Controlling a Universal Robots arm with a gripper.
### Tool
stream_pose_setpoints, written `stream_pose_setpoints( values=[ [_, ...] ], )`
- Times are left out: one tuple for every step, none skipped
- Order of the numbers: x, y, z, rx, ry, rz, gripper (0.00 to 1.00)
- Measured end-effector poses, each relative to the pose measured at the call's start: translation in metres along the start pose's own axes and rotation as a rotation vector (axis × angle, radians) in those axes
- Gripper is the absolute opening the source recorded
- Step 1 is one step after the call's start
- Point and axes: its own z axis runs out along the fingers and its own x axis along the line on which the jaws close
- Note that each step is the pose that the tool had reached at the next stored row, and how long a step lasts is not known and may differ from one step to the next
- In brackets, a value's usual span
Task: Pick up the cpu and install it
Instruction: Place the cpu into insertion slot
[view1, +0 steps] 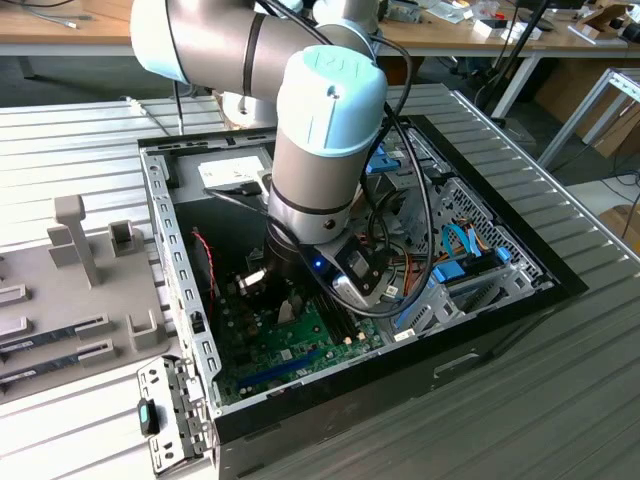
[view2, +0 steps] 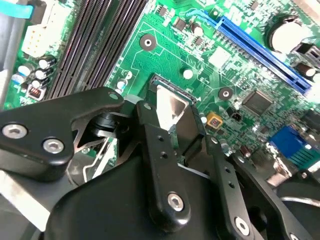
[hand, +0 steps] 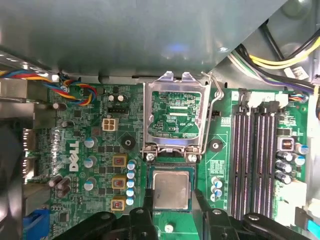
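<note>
First wrist view gives us the gripper (hand: 172, 202) with its two black fingers (hand: 148, 202) parted about as wide as the cpu (hand: 171, 190), one at each side edge of the chip; we cannot tell whether they press it or merely flank it; the silvery chip lies flat in the socket (hand: 171, 167), whose hinged bracket (hand: 176, 117) stands swung up just beyond it; in the second wrist view the chip (view2: 170, 107) shows between the finger tips (view2: 150, 130), partly hidden by them; around it spreads the green motherboard (hand: 90, 150), with dark memory slots (hand: 255, 160) beside the socket; in the exterior view we see the arm (view1: 320, 150) reaching down into the open computer case (view1: 180, 260) on the metal table (view1: 560, 400), its wrist partly hiding the socket.
</note>
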Motion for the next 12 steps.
stream_pose_setpoints(
  values=[
    [-0.0001,-0.0001,-0.0033,0.0,-0.0001,0.0,0.43],
    [-0.0001,-0.0002,-0.0061,-0.0001,-0.0001,0.0,0.43],
    [-0.0002,-0.0002,-0.0086,-0.0003,-0.0001,0.0,0.43],
    [-0.0002,-0.0003,-0.0099,-0.0005,-0.0001,0.0,0.43],
    [-0.0004,-0.0003,-0.0111,-0.0015,-0.0001,0.0,0.43],
    [-0.0004,-0.0004,-0.012,-0.0032,-0.0001,0.0,0.43],
    [-0.0005,-0.0003,-0.0128,-0.0047,-0.0003,0.0,0.43],
    [-0.0005,-0.0002,-0.013,-0.0052,-0.0003,0.0,0.43],
    [-0.0008,0.0002,-0.0132,-0.0053,-0.0003,0.0,0.41],
    [-0.0035,0.0006,-0.0132,-0.0054,0.0015,0.0,0.35],
    [-0.0073,0.0007,-0.0132,-0.0069,0.0057,0.0,0.28],
    [-0.0125,0.0008,-0.0131,-0.01,0.0112,0.0,0.23]
  ],
)
